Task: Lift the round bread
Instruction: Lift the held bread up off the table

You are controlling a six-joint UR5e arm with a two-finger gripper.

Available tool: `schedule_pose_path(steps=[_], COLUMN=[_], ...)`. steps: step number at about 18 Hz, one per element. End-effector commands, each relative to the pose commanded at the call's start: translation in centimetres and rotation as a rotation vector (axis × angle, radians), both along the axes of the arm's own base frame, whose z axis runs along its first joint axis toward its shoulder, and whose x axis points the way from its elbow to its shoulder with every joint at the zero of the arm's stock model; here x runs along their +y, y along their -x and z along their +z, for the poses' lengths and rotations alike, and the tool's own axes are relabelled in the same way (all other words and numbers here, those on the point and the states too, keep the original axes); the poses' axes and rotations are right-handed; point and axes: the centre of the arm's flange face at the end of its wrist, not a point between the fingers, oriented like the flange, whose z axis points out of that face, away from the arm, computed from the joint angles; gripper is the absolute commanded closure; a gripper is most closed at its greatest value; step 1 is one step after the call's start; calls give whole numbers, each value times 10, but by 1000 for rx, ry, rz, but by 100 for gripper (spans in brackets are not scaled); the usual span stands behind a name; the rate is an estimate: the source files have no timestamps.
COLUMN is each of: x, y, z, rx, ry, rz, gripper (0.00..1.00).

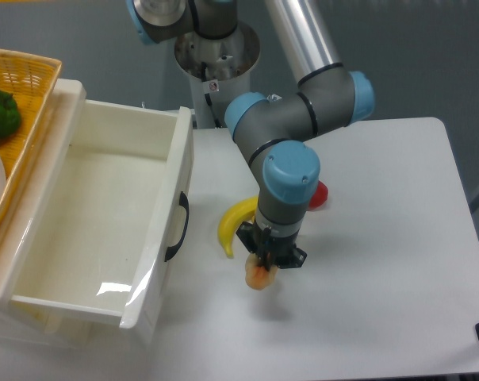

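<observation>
The round bread (259, 277) is a small orange-tan bun hanging just under the wrist, lifted off the white table, with its shadow on the tabletop below. My gripper (263, 268) points straight down and is shut on the bun; the fingers are mostly hidden behind the black flange. The blue-capped wrist sits directly above it, near the middle of the table.
A yellow banana (235, 221) lies just left of the gripper. A red toy (317, 194) is partly hidden behind the wrist. The open white drawer (97, 206) with a black handle (177, 228) stands at left, and a wicker basket (25, 87) with a green pepper (0, 112) behind it.
</observation>
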Motion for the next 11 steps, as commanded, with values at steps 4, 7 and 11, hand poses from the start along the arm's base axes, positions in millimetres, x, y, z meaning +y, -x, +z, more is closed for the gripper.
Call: schedule_pose_path(steps=[4,7,11], x=[-13,-24,-37], y=[5,10,17], z=[8,17,21], rx=[-9,-12,-21], ry=[13,17,27], rz=[-55,-76,-108], gripper=[95,95,95])
